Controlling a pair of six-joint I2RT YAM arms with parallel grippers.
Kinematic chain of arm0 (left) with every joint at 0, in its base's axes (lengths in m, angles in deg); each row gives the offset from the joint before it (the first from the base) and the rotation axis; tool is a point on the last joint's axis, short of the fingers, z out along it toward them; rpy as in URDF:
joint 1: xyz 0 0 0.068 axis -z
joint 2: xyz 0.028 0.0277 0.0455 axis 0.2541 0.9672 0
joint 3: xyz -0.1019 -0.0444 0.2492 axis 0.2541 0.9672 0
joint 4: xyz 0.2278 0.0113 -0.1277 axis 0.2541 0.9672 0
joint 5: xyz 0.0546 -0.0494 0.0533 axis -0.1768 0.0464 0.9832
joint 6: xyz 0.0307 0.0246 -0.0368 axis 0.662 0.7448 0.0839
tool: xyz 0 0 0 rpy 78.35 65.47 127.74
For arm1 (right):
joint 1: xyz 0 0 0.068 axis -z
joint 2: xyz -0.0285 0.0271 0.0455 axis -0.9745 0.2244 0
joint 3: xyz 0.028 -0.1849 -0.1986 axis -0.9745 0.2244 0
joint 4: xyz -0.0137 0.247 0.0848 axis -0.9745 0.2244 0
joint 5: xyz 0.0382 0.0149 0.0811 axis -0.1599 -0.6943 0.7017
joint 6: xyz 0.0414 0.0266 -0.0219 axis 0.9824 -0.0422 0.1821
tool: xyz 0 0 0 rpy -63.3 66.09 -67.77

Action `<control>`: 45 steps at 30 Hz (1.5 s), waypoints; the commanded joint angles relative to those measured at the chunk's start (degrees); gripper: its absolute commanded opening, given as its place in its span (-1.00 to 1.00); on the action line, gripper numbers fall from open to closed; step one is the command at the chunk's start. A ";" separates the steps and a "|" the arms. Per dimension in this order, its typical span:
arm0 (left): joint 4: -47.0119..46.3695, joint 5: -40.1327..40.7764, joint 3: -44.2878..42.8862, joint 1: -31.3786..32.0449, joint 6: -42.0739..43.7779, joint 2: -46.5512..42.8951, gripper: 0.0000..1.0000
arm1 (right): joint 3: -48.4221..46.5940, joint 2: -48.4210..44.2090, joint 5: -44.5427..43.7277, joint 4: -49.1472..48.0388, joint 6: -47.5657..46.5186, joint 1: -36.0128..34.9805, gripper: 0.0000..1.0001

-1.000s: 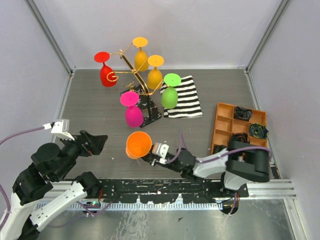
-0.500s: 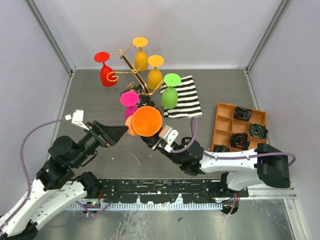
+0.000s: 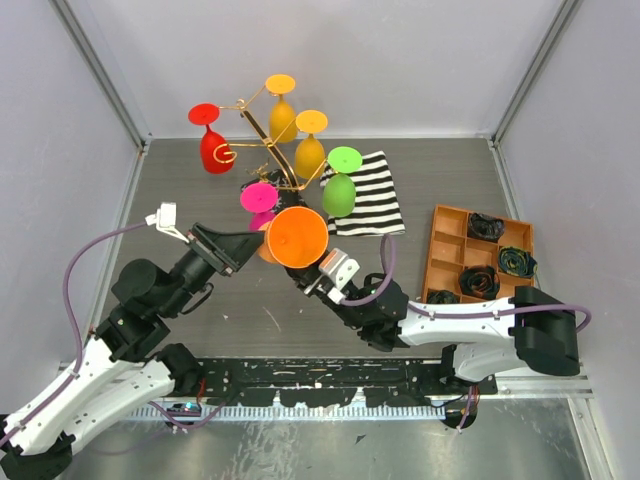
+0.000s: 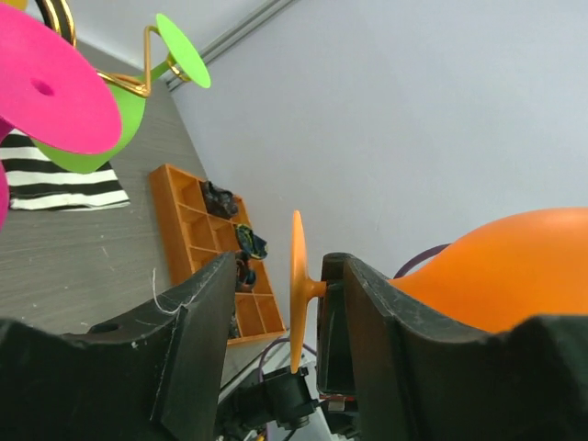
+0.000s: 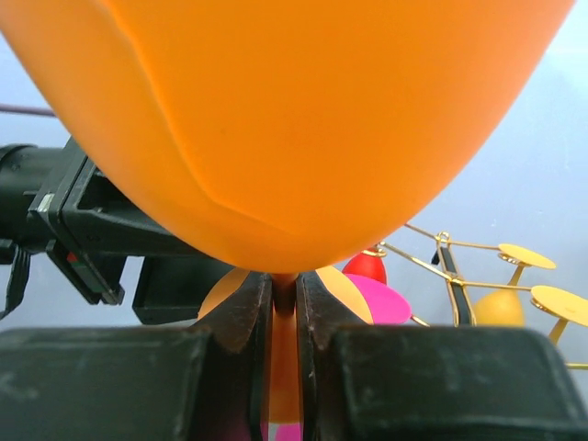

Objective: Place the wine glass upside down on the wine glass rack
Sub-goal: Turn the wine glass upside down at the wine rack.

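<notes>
An orange wine glass (image 3: 297,236) hangs in the air in front of the wine glass rack, tilted with its mouth up. My right gripper (image 3: 303,278) is shut on its stem (image 5: 284,292), just below the bowl (image 5: 294,119). My left gripper (image 3: 252,243) is open, and the glass's flat foot (image 4: 298,285) stands between its jaws, close to the right finger (image 4: 367,312). The rack (image 3: 262,140) is a gold wire stand on a black veined base (image 3: 305,222). Red (image 3: 215,150), yellow (image 3: 282,115), amber (image 3: 310,152), green (image 3: 340,192) and pink (image 3: 260,198) glasses hang on it upside down.
A black-and-white striped cloth (image 3: 372,195) lies right of the rack. An orange compartment tray (image 3: 445,255) with black items sits at the right. Grey walls close in the table on the left, back and right.
My right arm has raised the orange glass from low over the table up toward the rack. My left arm has swung in to it, and its open jaws now straddle the foot.
</notes>
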 commanded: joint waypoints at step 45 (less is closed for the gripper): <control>-0.21 0.91 -3.60 0.13 4.77 -0.68 -1.00 | 5.51 -6.58 1.25 3.44 2.31 -0.21 0.14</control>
